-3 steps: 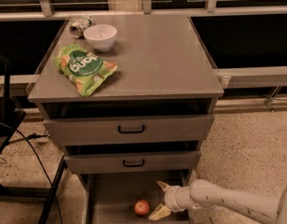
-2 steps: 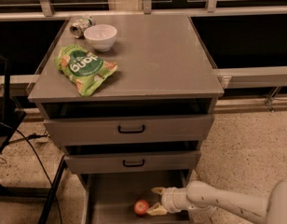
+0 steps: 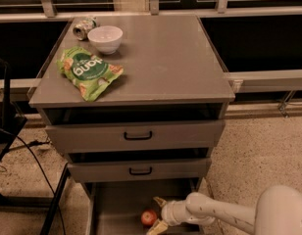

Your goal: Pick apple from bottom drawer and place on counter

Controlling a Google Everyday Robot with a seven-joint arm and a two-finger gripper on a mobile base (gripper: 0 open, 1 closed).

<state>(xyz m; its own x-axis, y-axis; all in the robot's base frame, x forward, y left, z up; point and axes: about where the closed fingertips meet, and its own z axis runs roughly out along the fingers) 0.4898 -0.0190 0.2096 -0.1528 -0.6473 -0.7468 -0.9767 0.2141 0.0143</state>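
The small red apple (image 3: 149,218) lies on the grey floor of the pulled-out bottom drawer (image 3: 116,207), right of its middle. My gripper (image 3: 156,214) reaches in from the right on a white arm, its two yellowish fingers spread open, one above and one below the apple's right side. The apple sits between the fingertips, just left of the palm. The counter (image 3: 165,58) is the flat grey top of the cabinet, above the two shut drawers with black handles.
On the counter's left part lie a green snack bag (image 3: 88,72), a white bowl (image 3: 105,38) and a tipped can (image 3: 84,27). A black stand and cables (image 3: 13,136) are left of the cabinet. Speckled floor lies to the right.
My gripper has moved left in the drawer toward the apple, and its open fingers now straddle the apple's right side. The apple has stayed in place.
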